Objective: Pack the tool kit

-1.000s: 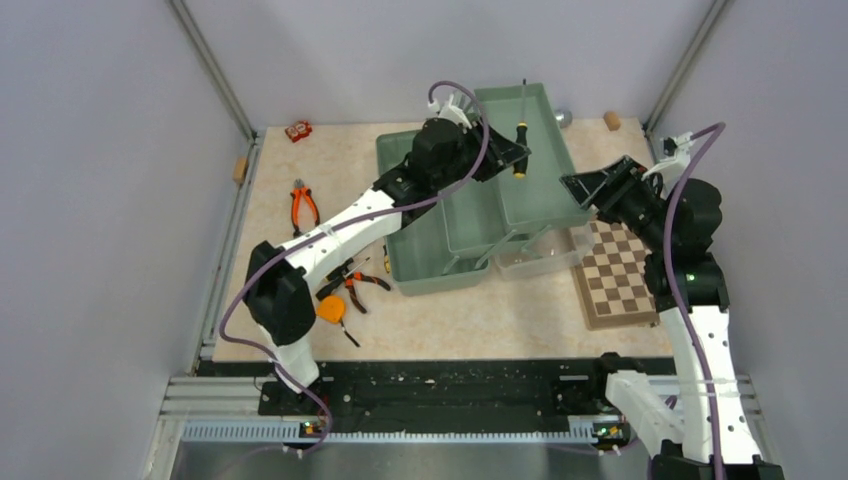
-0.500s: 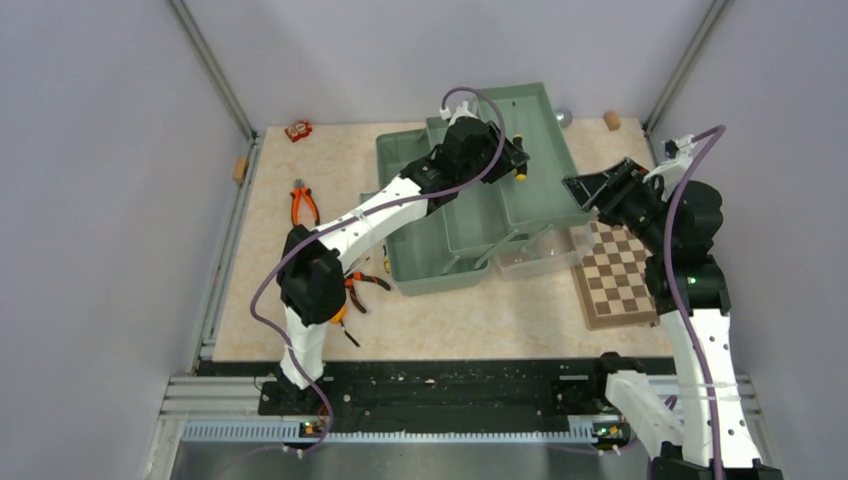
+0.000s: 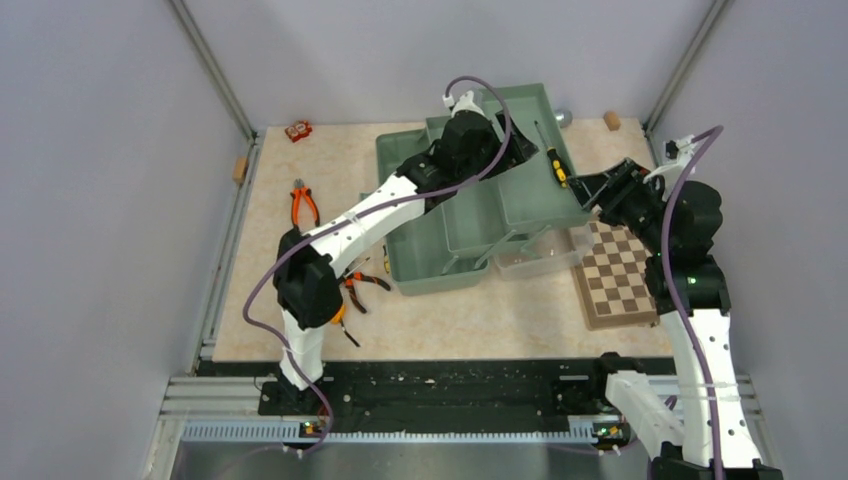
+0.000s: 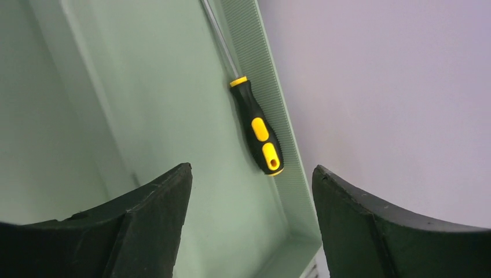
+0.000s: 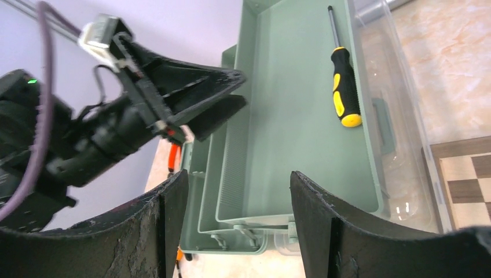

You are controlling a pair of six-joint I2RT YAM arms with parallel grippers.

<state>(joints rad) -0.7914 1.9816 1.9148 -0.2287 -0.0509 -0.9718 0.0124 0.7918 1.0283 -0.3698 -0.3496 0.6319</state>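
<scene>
The sage-green toolbox stands open in mid-table, its fold-out tray raised at the back right. A black-yellow screwdriver lies in that tray against its right wall; it also shows in the left wrist view and the right wrist view. My left gripper hovers over the tray, open and empty. My right gripper is open and empty just right of the tray. Orange-handled pliers lie on the table at left. A second pair and the orange tape measure lie by the left arm.
The translucent lid lies at the toolbox's right front. The brown-and-cream chessboard lies under my right arm. A grey metal cylinder sits at the back. A small screwdriver lies left of the toolbox. A red object sits at the back left.
My left gripper carried the screwdriver over the tray, lowered and opened. The screwdriver now lies in the tray by its right wall. The right arm has barely moved.
</scene>
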